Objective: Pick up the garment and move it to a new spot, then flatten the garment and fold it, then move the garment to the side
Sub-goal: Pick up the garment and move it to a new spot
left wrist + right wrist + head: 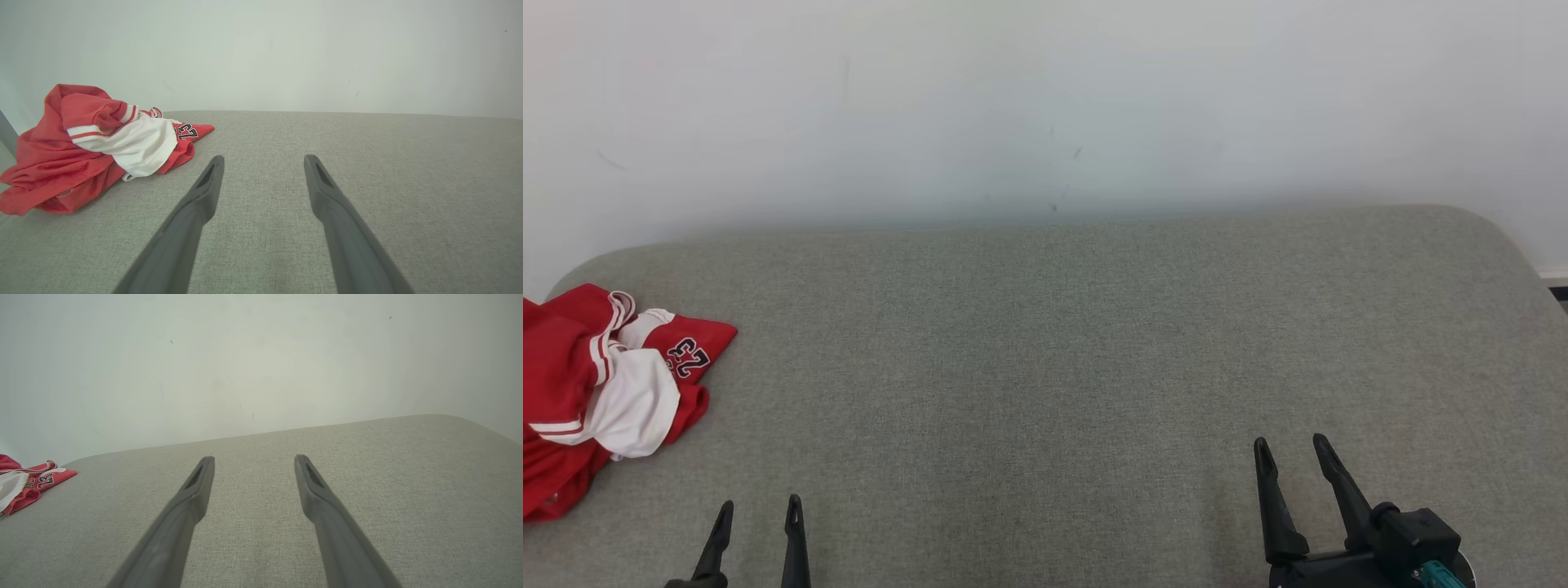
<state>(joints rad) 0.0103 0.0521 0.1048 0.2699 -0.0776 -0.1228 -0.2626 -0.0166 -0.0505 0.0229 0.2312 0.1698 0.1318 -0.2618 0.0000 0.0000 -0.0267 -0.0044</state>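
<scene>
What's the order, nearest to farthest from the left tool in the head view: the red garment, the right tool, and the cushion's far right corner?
1. Red garment, just up and left of the left tool.
2. Right tool, across on the right.
3. Cushion's far right corner, at the back, farthest right.

Slim dark tapered fingers [717,541] on left gripper [760,501], same on right gripper [1290,439], blocky black mount [1417,532], teal fitting [1437,575] below

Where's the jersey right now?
The jersey lies crumpled at the left edge of the grey fabric surface in the head view, ahead and left of the open left pincer, untouched.
</scene>
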